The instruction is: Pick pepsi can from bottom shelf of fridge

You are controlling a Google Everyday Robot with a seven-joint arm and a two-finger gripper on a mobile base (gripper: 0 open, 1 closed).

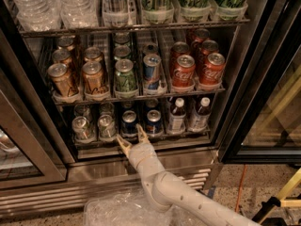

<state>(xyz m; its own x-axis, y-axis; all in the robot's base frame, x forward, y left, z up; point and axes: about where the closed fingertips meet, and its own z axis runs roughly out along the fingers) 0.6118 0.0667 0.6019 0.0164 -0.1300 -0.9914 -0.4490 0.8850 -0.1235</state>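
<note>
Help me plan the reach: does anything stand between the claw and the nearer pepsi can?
Nothing visible does. The open claw sits before the left pepsi can; only the bottom shelf's low rail crosses its base.

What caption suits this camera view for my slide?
Open gripper before a pepsi can on the bottom shelf of the fridge.

Dim, warm (end effector [132, 136] nr btm shelf [165, 137])

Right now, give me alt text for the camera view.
A white two-finger pincer, open, hovers at the front rail of the black wire bottom shelf in a large display fridge, just before the left dark blue, silver-topped pepsi can; silver cans stand left, bottles right.
</note>
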